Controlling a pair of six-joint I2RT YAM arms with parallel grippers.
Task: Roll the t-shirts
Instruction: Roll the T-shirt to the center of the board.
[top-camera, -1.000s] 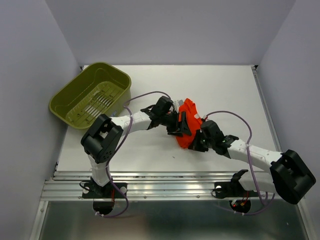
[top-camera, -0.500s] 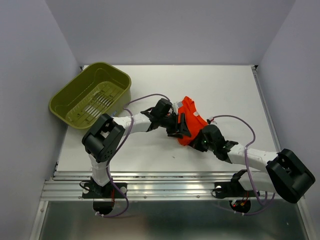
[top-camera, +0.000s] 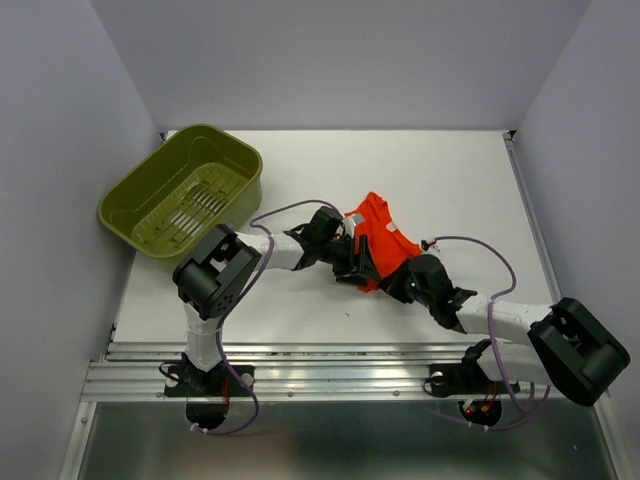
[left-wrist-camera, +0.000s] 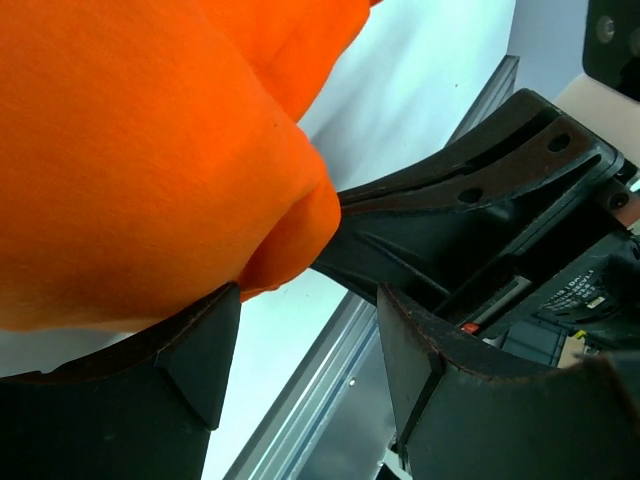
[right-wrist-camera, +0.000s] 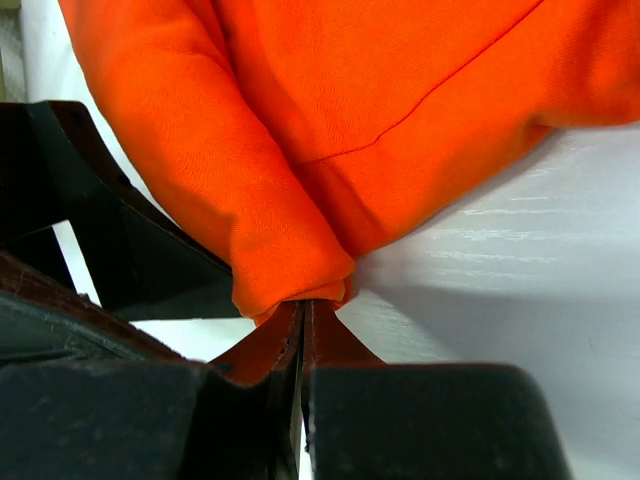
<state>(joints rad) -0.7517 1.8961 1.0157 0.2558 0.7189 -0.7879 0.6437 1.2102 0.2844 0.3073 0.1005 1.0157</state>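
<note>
Grey walls close round a white table (top-camera: 450, 170), with an olive-green basket (top-camera: 180, 195) at its far left corner, well apart from the work. The orange-red t-shirt (top-camera: 378, 228) lies bunched at mid-table between the two arms.

Compared with a second ago, the right arm sits about as high and its gripper has shifted slightly toward the far side, still holding the shirt's near end. The bundle now reads shorter and more gathered there, while its far part fans out. The left gripper (top-camera: 358, 262) has come a little nearer the table's front edge, staying at the bundle's left flank.

The right gripper (right-wrist-camera: 303, 320) has its fingers pressed together on a thin fold at the shirt's near tip – a pinch, not a full grasp. The left gripper's jaws stand spread. In its wrist view, cloth (left-wrist-camera: 130, 150) bulges over one finger with bare table showing in the gap, so it grips nothing.

My reading is that the near end is being drawn in to tighten or restart a roll, and that no clean cylinder has formed yet.
</note>
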